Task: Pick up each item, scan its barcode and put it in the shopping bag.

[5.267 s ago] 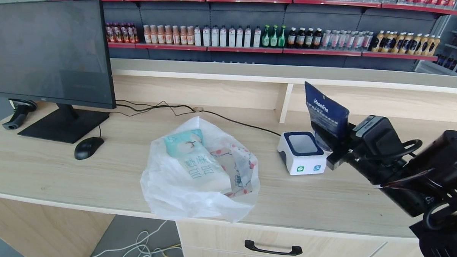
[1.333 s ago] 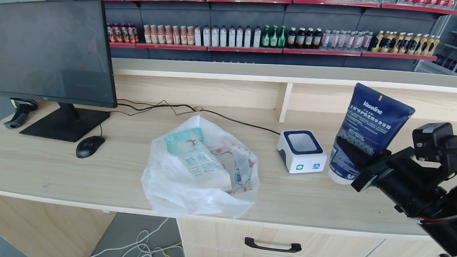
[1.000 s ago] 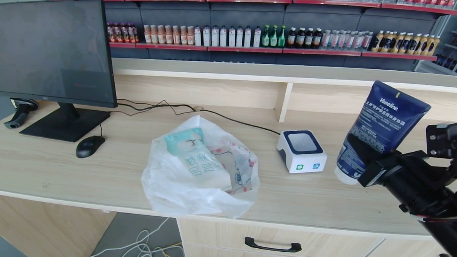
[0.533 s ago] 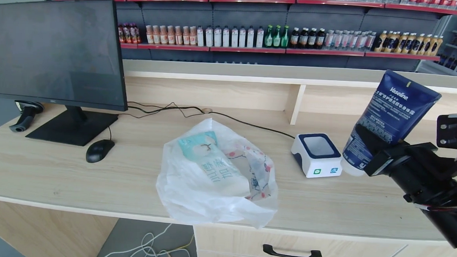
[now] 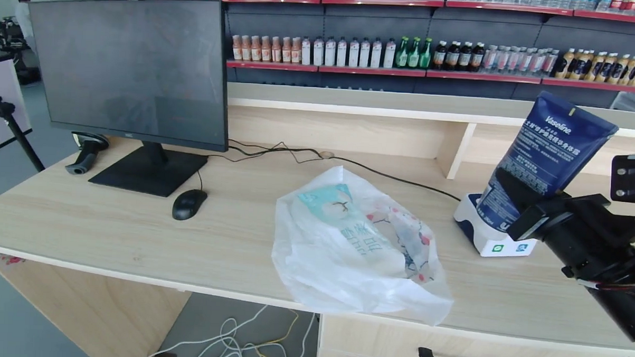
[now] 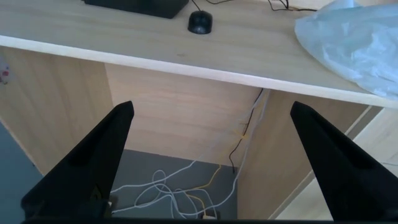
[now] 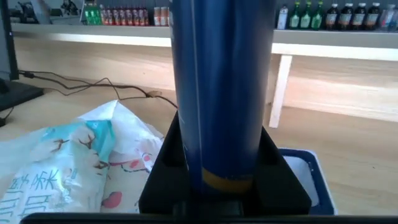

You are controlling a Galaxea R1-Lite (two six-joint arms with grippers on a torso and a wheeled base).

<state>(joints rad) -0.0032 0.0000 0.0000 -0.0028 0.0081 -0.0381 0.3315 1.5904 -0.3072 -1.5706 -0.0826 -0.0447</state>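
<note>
Slippage is the risk: the right gripper (image 5: 513, 200) clamps the blue tube (image 5: 553, 150) near its lower end, tilted just above the scanner (image 5: 500, 247), so the top-heavy tube may pivot or catch the limp shopping bag (image 5: 357, 254) beside the scanner.

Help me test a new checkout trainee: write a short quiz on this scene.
1. What lies inside the white translucent plastic shopping bag?
2. True or false: the right gripper has its fingers shut on the dark blue squeeze tube.
3. Where is the tube? A) held upright at the white box scanner with a blue top; B) inside the shopping bag; C) let go and lying flat.
Key: 1. A teal and white soft pack, with a flower-printed pack beside it. 2. True. 3. A.
</note>
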